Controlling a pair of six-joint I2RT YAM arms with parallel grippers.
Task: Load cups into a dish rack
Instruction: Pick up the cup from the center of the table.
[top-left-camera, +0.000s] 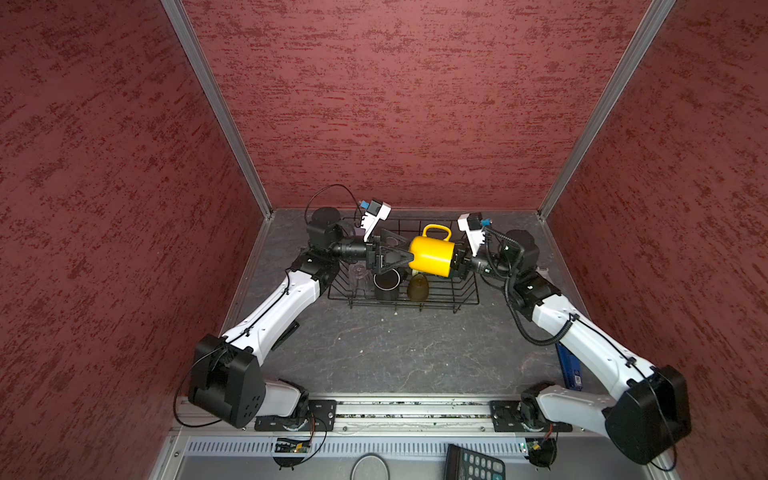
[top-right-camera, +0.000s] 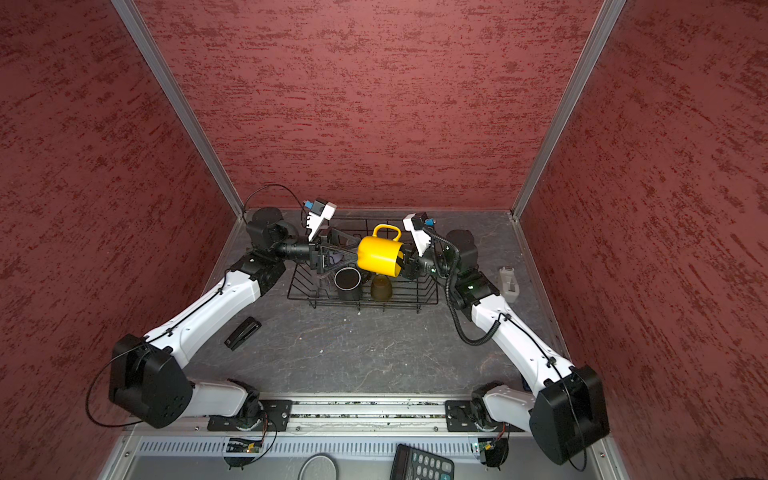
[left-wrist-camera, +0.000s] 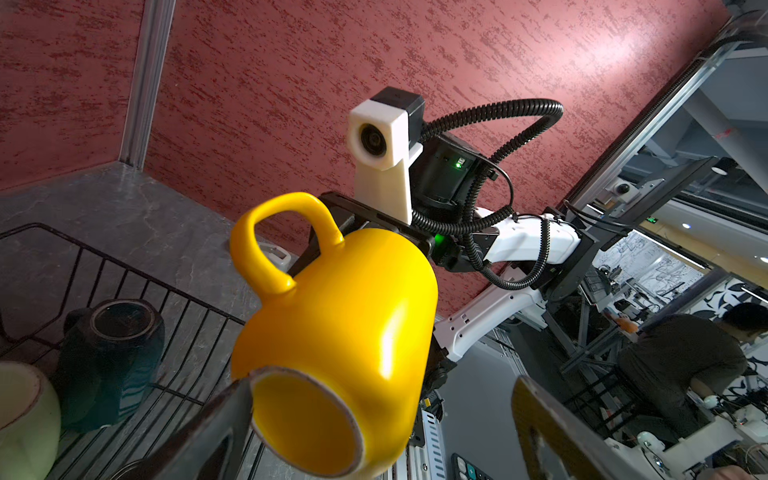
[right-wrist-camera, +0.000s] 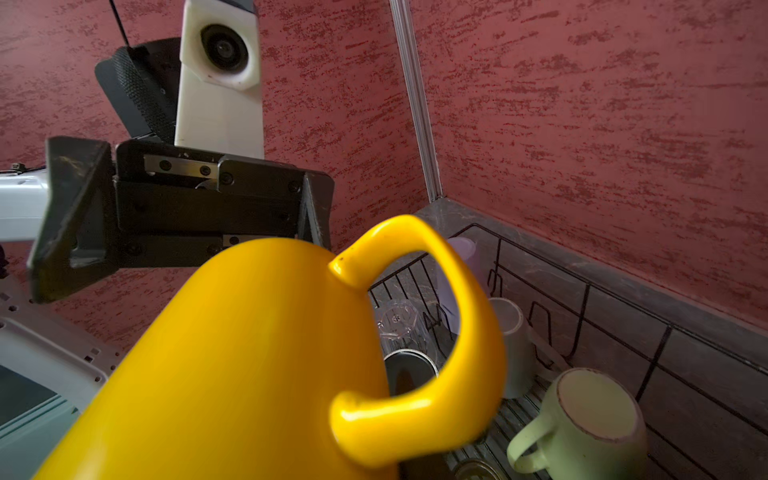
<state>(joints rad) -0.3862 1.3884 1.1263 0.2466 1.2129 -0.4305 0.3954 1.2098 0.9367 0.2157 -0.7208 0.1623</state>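
Observation:
A yellow mug (top-left-camera: 430, 254) hangs on its side above the black wire dish rack (top-left-camera: 468, 300), handle up. My right gripper (top-left-camera: 456, 262) is shut on the mug's rim end; in the right wrist view the mug (right-wrist-camera: 232, 365) hides its fingers. My left gripper (top-left-camera: 409, 249) is open and straddles the mug's base end, one finger (left-wrist-camera: 224, 419) beside the base ring, the other finger (left-wrist-camera: 540, 415) well apart. Inside the rack are a black mug (top-left-camera: 386, 283), an olive-brown glass (top-left-camera: 417, 287), a clear glass (top-left-camera: 360, 273), a dark teal mug (left-wrist-camera: 112, 357), a pale green mug (right-wrist-camera: 590, 415), a grey mug (right-wrist-camera: 515, 345) and a lilac tumbler (right-wrist-camera: 463, 255).
On the table lie a black stapler-like thing (top-right-camera: 243, 332) under the left arm, a grey-white container (top-right-camera: 509, 284) to the right of the rack and a blue object (top-left-camera: 569, 370) by the right arm. A calculator (top-left-camera: 473, 461) lies below the front rail. Red walls enclose three sides.

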